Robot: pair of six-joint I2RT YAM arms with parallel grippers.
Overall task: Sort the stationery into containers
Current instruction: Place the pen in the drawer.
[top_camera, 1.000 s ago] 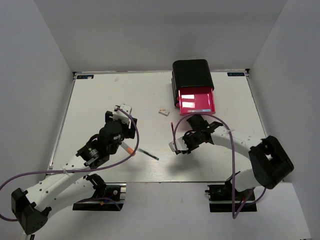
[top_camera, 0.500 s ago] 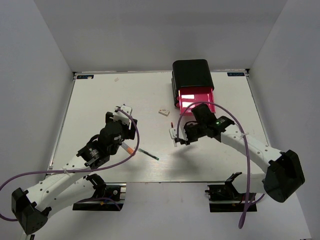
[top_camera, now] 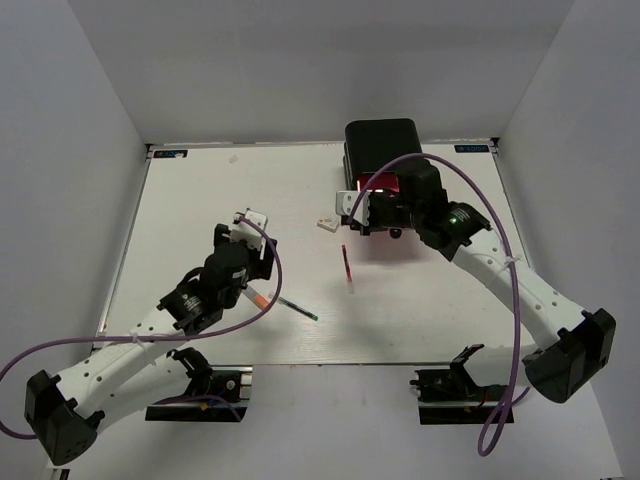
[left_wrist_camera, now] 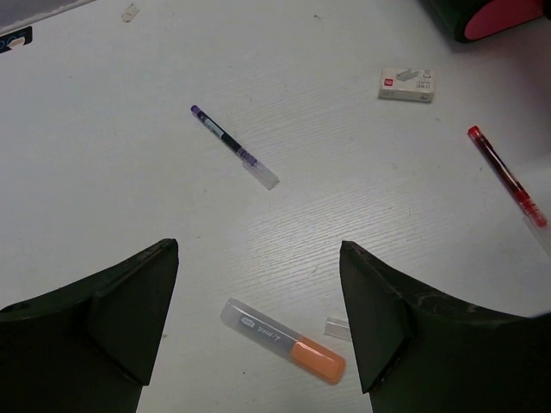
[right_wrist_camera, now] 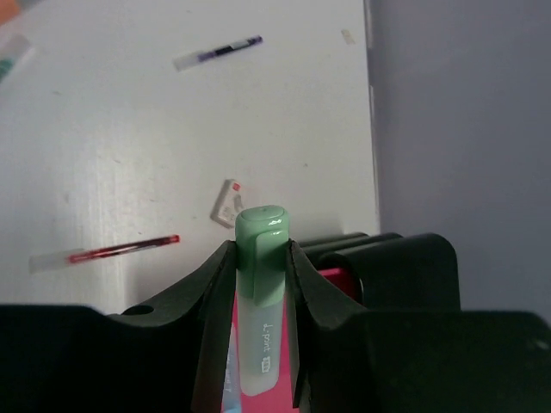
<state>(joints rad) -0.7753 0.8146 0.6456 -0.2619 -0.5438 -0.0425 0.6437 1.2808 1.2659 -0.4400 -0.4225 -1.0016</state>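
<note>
While the right gripper clamps the green marker over the open drawer, the left gripper hangs spread above the orange-capped pen. The red pen and white block lie near the drawer.

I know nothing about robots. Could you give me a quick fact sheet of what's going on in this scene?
Right end effector: shut on pale green marker, above the open pink drawer
Left end effector: open, empty, over the orange-capped pen
Container: black case, far side of the table
Also loose on table: red pen, white block, purple-tipped pen
Sorting status: unfinished, several items still outside the drawers
</note>
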